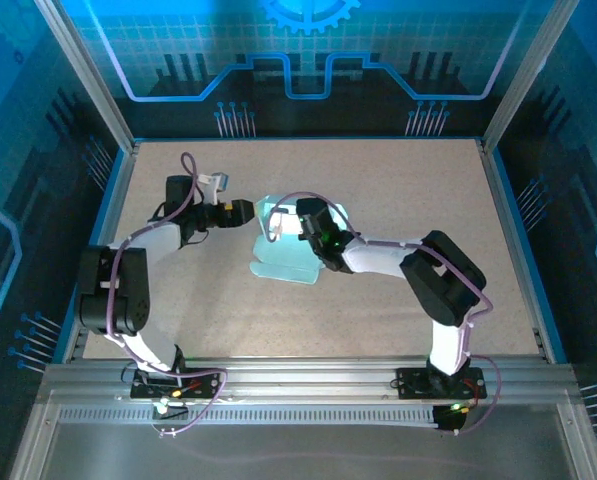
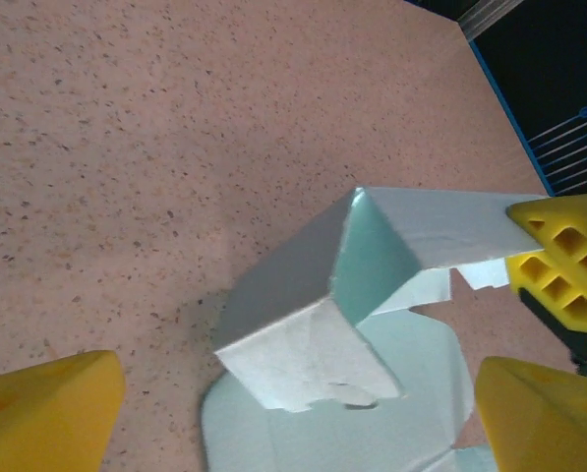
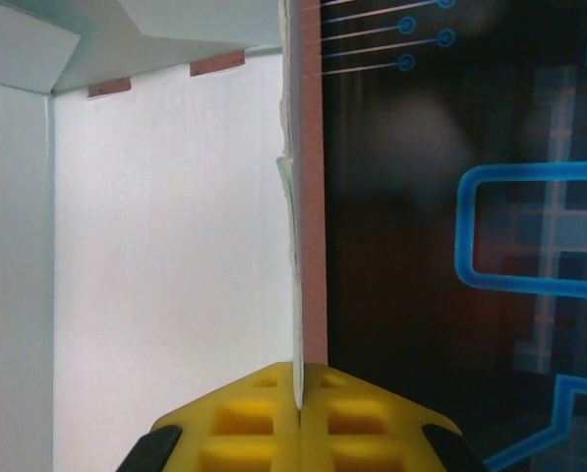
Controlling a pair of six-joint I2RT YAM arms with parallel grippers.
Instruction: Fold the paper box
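Tabletop (image 1: 398,300) | paper box (image 2: 313,324) before spread left hand (image 1: 248,213) | right hand (image 3: 301,393) pinches box wall

Paper box (image 2: 313,334) cut off by bottom edge in left wrist view; right pincer (image 1: 298,225) hides part from above.
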